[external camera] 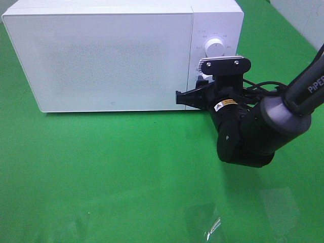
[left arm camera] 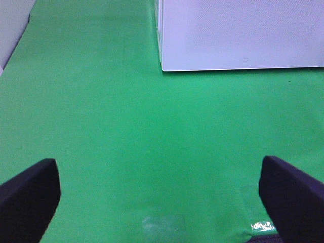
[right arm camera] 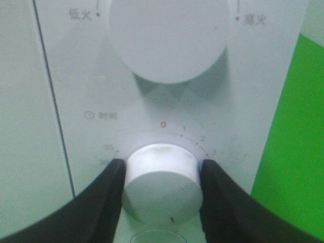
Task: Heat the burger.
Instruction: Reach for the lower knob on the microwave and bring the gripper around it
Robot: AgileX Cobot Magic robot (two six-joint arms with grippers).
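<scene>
The left black pincer (left arm camera: 157,174) hangs wide apart over the green cloth (left arm camera: 126,101). The boxy white microwave oven (external camera: 101,61) has its door closed, and the burger shows in no view. The right black pincer (right arm camera: 162,169) clasps the small round white timer knob (right arm camera: 161,191), covering its sides.

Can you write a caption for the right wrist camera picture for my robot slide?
Right gripper hugs the timer dial on the microwave, one finger on each side.
</scene>
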